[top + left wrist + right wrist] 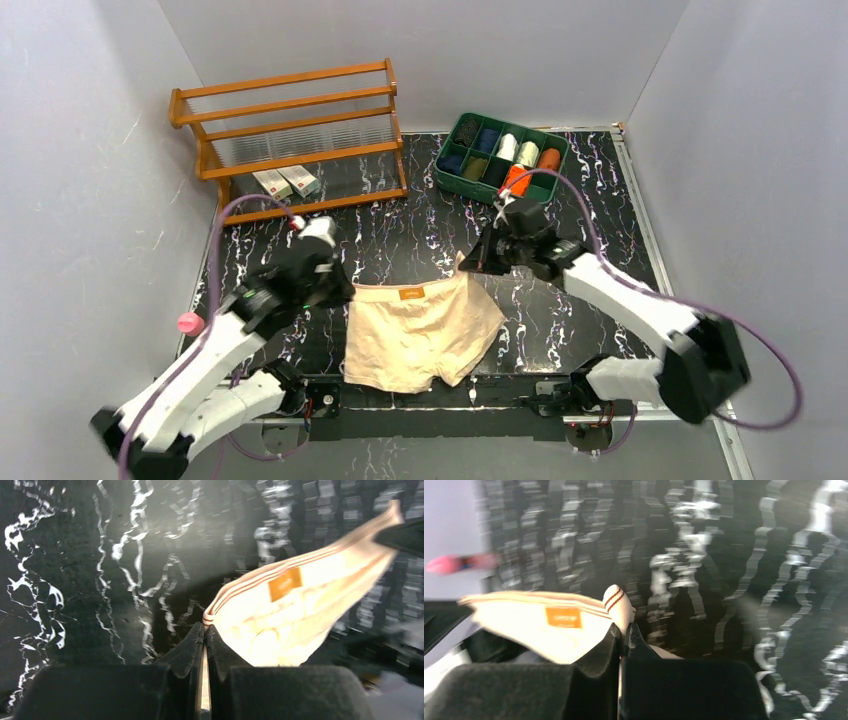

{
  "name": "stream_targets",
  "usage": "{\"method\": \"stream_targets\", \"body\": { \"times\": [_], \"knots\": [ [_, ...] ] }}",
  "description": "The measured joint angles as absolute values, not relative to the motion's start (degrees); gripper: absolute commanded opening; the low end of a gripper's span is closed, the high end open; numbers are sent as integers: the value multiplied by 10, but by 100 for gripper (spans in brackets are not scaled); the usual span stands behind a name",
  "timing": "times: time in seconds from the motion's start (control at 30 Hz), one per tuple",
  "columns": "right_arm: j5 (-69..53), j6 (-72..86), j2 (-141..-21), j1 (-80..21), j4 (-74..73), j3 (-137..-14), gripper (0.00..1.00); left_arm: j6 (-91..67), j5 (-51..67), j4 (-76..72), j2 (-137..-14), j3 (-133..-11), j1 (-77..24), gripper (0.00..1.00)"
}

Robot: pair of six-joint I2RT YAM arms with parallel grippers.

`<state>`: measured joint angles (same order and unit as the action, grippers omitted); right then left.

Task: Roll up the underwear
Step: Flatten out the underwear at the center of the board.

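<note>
Holding tan underwear (420,335), left claw (205,630), right claw (624,630), orange label (284,584) unreadable

At the bottom centre of the frame, the left end effector (205,636) is pinched tight on a waistband corner of the pale beige underwear (305,617). The cloth stretches up to the upper right, blurred, its orange label (284,584) facing the camera. The black, white-veined desk (95,580) fills the left.
</note>
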<state>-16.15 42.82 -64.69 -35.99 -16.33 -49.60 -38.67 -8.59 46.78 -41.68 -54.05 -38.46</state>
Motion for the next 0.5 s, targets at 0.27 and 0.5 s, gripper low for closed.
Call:
{"method": "stream_targets", "body": {
  "times": [0.27,0.5],
  "knots": [
    [-36,369,-897,-346,-134,-510,7,-352,-176,296,-683,-437,-378,0],
    [27,321,-941,-343,-118,-566,46,-310,-214,217,-741,-451,-341,12]
  ]
}}
